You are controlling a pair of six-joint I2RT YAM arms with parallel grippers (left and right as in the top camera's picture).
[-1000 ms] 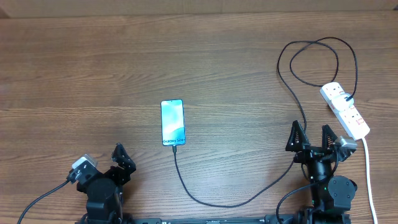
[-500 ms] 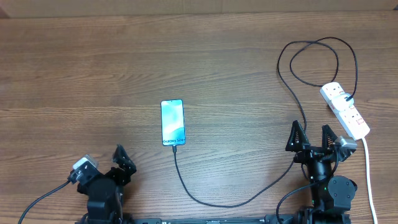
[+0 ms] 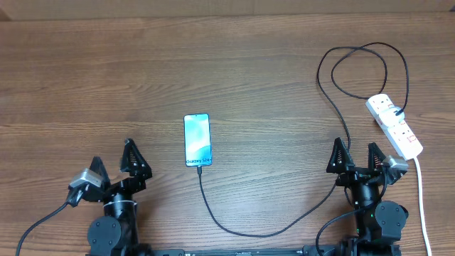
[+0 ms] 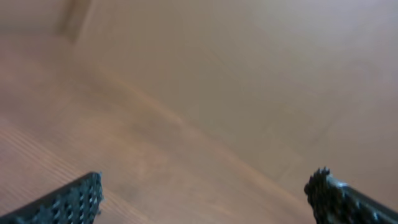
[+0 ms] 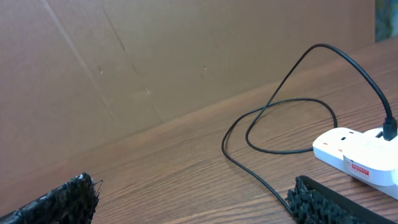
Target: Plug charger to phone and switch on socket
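Observation:
The phone (image 3: 197, 140) lies flat mid-table, its screen lit, "Galaxy S24" at its near end. The black charger cable (image 3: 249, 232) meets that near end, curves right, loops at the back and ends in a black plug (image 3: 399, 112) seated in a white charger on the white socket strip (image 3: 396, 128). My left gripper (image 3: 112, 159) stands open near the front edge, left of the phone, nothing between its fingers. My right gripper (image 3: 355, 146) is open and empty just in front of the strip. In the right wrist view the cable (image 5: 273, 112) and strip (image 5: 354, 152) lie ahead of the open gripper (image 5: 193, 190).
A thick white cord (image 3: 421, 199) runs from the strip toward the front right edge. A brown cardboard wall (image 5: 155, 56) stands behind the table. The left wrist view is blurred, showing only wood and wall beyond the open gripper (image 4: 202, 186).
The left gripper has swung and shifted a little toward the back, its fingers now pointing further up the table. The right arm, phone and cable have not moved.

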